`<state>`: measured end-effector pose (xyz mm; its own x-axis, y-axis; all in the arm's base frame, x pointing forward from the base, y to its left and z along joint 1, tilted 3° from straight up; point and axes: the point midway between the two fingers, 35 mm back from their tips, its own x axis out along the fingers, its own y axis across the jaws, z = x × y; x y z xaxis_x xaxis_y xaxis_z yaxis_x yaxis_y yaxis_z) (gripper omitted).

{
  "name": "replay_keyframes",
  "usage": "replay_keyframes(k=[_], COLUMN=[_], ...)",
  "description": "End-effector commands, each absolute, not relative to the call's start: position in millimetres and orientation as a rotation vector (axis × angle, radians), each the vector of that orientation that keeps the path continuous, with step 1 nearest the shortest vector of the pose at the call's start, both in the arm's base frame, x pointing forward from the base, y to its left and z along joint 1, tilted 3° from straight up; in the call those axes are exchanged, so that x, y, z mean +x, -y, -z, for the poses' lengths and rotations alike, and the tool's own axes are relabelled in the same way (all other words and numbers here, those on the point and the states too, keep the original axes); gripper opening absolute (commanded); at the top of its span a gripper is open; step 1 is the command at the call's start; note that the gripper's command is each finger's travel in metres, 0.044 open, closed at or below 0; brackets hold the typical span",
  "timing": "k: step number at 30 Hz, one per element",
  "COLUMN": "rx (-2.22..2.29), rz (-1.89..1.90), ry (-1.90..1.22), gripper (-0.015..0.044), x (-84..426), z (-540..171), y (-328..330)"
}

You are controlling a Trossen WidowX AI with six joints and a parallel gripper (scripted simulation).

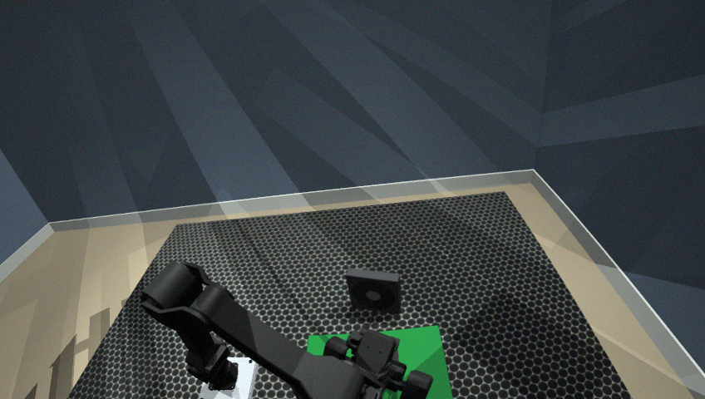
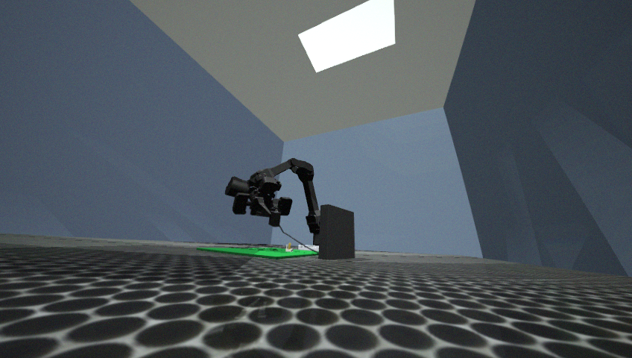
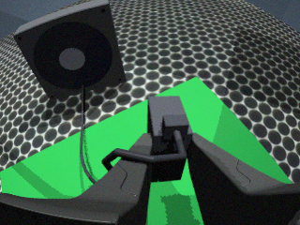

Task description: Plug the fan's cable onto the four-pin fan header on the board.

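Note:
My gripper (image 2: 274,219) (image 3: 169,141) is shut on the dark grey plug (image 3: 158,107) and holds it up in the air above the green board (image 1: 426,338) (image 2: 266,253) (image 3: 199,96). The plug is tilted in the wrist view, its block pointing away from the fingers. The thin black cable (image 2: 293,235) (image 3: 82,127) runs from the plug to the fan (image 1: 373,282) (image 2: 337,233) (image 3: 72,58). The small white header (image 2: 288,248) stands on the board, below and apart from the gripper. It is not visible in the wrist view or in the top view.
The fan stands upright just beyond the board's edge. The arm's base is on a white plate (image 1: 245,373) left of the board in the top view. The arm covers part of the board there. A black honeycomb-patterned mat (image 1: 445,247) (image 2: 310,306) (image 3: 178,52) lies under everything.

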<state>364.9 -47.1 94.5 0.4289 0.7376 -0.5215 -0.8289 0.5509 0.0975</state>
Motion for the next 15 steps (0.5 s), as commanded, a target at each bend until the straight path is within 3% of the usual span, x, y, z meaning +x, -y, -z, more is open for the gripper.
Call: replay_keyframes(k=[1,15], rx=[-0.170,-0.126], rz=[-0.984,-0.956], ry=[-0.494,-0.282], gripper=[0.0000,0.0000], x=[363,352], z=[-96,-104], y=[48,58])
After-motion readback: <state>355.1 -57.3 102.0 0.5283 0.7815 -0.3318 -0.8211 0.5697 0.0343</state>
